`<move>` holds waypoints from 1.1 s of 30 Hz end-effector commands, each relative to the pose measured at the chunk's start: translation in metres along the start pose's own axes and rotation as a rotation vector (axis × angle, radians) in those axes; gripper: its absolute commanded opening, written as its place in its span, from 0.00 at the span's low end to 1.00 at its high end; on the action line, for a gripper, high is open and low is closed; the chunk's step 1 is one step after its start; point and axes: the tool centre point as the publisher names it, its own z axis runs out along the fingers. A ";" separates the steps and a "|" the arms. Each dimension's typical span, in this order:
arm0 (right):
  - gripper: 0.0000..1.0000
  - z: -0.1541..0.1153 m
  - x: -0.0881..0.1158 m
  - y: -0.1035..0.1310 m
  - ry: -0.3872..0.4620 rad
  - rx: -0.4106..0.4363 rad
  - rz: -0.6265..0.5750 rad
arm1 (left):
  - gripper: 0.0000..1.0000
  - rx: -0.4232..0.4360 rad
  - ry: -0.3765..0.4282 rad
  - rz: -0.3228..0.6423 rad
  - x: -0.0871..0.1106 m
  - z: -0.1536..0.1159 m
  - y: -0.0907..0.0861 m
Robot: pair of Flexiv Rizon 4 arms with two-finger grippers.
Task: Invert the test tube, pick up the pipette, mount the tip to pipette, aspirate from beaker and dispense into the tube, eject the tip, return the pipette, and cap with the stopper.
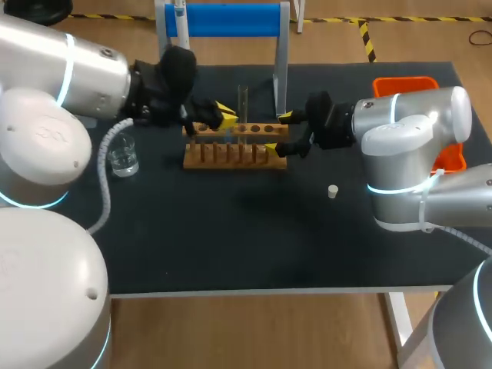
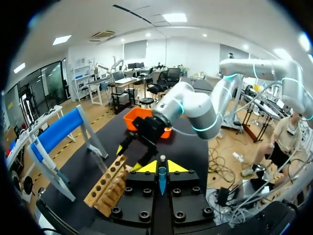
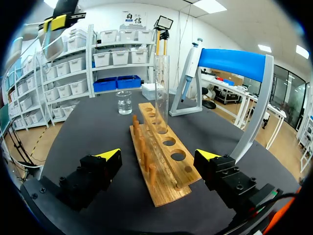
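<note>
At table centre, rack [image 1: 234, 154]: test tube [image 1: 243, 104] upright in a hole, likely ready for filling | right gripper [image 1: 280, 132]: wide open astride the rack's end, holding nothing; you may judge it set there to steady the rack | left gripper [image 1: 223, 115]: just beside the tube, holding the blue pipette tip | pipette [image 3: 190, 68]: hung behind the rack, not yet taken

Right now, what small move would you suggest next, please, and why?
Probably carry the blue pipette tip in the left gripper along the rack toward the right gripper: the test tube stands upright in the rack, the pipette hangs untouched on its stand, and the right gripper has its jaws open astride the rack's end.
</note>
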 end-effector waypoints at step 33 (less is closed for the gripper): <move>1.00 -0.001 0.000 -0.001 0.001 -0.001 0.000 | 0.00 -0.009 0.086 0.012 0.008 0.042 -0.004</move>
